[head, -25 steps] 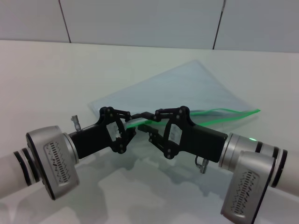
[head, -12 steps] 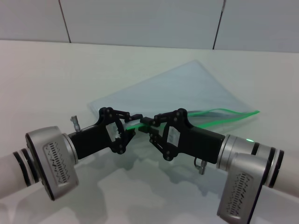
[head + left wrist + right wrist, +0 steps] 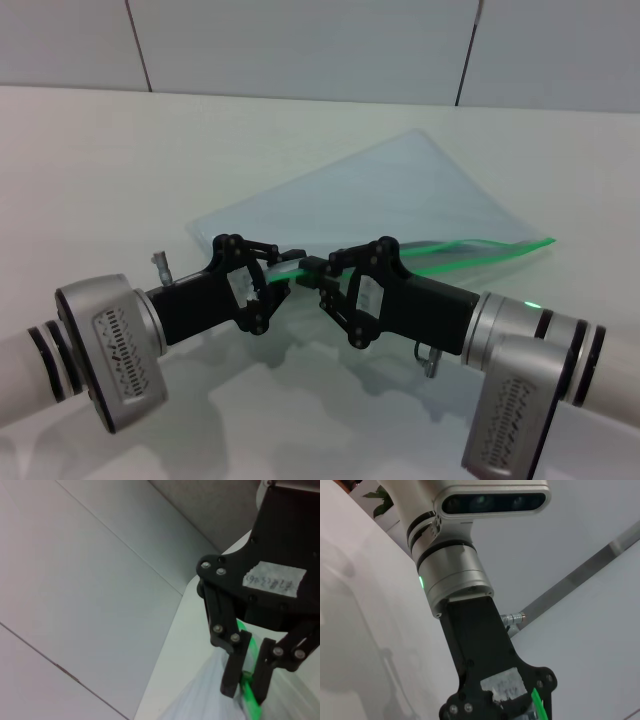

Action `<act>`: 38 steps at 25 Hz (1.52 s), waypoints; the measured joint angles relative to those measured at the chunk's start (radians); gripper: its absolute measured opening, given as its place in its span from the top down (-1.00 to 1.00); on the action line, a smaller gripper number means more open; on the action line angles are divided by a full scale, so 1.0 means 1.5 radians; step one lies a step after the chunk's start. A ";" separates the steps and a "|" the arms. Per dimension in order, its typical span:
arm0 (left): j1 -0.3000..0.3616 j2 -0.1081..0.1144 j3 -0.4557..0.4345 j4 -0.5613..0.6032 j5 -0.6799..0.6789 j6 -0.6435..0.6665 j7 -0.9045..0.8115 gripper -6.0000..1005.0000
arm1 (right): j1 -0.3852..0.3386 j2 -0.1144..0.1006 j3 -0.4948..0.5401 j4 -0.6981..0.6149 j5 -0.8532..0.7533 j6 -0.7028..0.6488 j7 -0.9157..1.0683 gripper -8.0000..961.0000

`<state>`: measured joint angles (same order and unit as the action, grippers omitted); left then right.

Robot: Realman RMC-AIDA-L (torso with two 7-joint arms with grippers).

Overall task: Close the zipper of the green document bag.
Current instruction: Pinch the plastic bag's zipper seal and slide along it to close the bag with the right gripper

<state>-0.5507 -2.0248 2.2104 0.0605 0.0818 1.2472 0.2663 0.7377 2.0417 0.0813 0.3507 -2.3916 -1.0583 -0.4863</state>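
The green document bag (image 3: 400,195) lies on the white table with its near side held up, a pale translucent pouch with its zipper (image 3: 470,248) running as a bright green strip along the near edge. My left gripper (image 3: 284,260) is shut on the bag's edge at the strip's left end. Tip to tip with it, my right gripper (image 3: 314,266) is shut on the zipper. The left wrist view shows the left gripper with two black fingers clamped on the zipper (image 3: 251,702) above the bag (image 3: 200,710). In the right wrist view a short bit of zipper (image 3: 538,704) pokes out beside a black gripper body.
The white table (image 3: 150,170) stretches out to the left of the bag and behind it. A pale panelled wall (image 3: 300,45) rises at the table's far edge. Both forearms lie low over the front of the table.
My right gripper has come down a little, still meeting the left gripper on the green strip. The left gripper has hardly moved.
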 joint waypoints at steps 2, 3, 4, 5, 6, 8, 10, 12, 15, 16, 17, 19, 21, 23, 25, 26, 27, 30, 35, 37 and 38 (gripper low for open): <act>0.000 0.000 0.000 0.000 0.000 0.000 0.000 0.85 | -0.002 0.000 0.000 0.007 0.003 0.004 -0.016 0.81; 0.000 0.000 0.000 -0.001 0.000 0.000 0.000 0.85 | -0.003 0.000 0.000 0.011 0.003 0.008 -0.021 0.81; 0.000 0.000 0.000 -0.001 0.000 0.000 0.000 0.85 | -0.003 0.000 0.000 0.013 0.003 0.012 -0.024 0.81; 0.000 0.000 0.000 -0.001 0.000 0.000 0.000 0.84 | -0.003 -0.001 0.000 0.015 0.003 0.015 -0.027 0.81; 0.000 0.000 0.000 -0.001 0.000 0.000 0.000 0.84 | -0.004 -0.001 0.001 0.016 0.003 0.017 -0.030 0.81; 0.001 0.000 0.000 -0.001 0.000 0.000 0.001 0.84 | -0.007 -0.001 0.003 0.019 0.003 0.017 -0.036 0.81; 0.001 0.000 0.000 -0.001 0.000 0.000 0.001 0.84 | -0.013 -0.001 0.007 0.021 0.004 0.017 -0.042 0.82; 0.002 0.000 0.000 -0.002 0.000 0.000 0.002 0.84 | -0.020 -0.001 0.017 0.021 0.004 0.017 -0.049 0.82; 0.002 0.000 0.000 -0.002 0.000 0.000 0.002 0.83 | -0.030 -0.001 0.031 0.022 0.004 0.017 -0.056 0.82; 0.002 0.000 0.000 -0.002 0.000 0.000 0.003 0.83 | -0.032 -0.001 0.034 0.022 0.004 0.017 -0.057 0.81; 0.002 0.000 0.000 -0.002 0.000 0.000 0.003 0.83 | -0.034 -0.002 0.037 0.021 0.004 0.019 -0.057 0.81; 0.002 0.000 0.000 -0.002 0.000 0.000 0.003 0.83 | -0.037 -0.003 0.045 0.020 0.004 0.026 -0.057 0.81; 0.002 0.001 0.000 -0.002 0.000 0.000 0.003 0.83 | -0.040 -0.003 0.054 0.018 0.004 0.036 -0.057 0.81; 0.002 0.001 0.000 -0.002 0.000 0.002 0.004 0.82 | -0.044 -0.003 0.063 0.016 0.004 0.042 -0.057 0.81; 0.002 0.001 0.000 -0.002 0.000 0.006 0.004 0.82 | -0.048 -0.003 0.071 0.016 0.004 0.044 -0.057 0.81; 0.002 0.001 0.000 -0.002 0.000 0.009 0.004 0.82 | -0.051 -0.003 0.075 0.015 0.004 0.045 -0.057 0.81; 0.002 0.001 0.000 -0.002 0.000 0.011 0.004 0.82 | -0.053 -0.003 0.080 0.014 0.004 0.047 -0.058 0.80; 0.004 0.001 0.000 -0.003 0.000 0.014 0.004 0.82 | -0.063 -0.004 0.094 0.009 0.004 0.051 -0.064 0.80; 0.006 0.003 0.000 -0.003 0.000 0.017 0.005 0.81 | -0.077 -0.004 0.115 0.002 0.004 0.052 -0.068 0.80; 0.006 0.003 0.000 -0.003 0.000 0.018 0.005 0.81 | -0.081 -0.004 0.123 -0.004 0.004 0.052 -0.067 0.80; 0.006 0.003 0.000 -0.003 0.001 0.019 0.005 0.81 | -0.082 -0.004 0.127 -0.006 0.004 0.052 -0.067 0.79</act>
<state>-0.5410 -2.0199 2.2105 0.0553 0.0840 1.2749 0.2733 0.6140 2.0356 0.2722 0.3412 -2.3851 -0.9796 -0.5875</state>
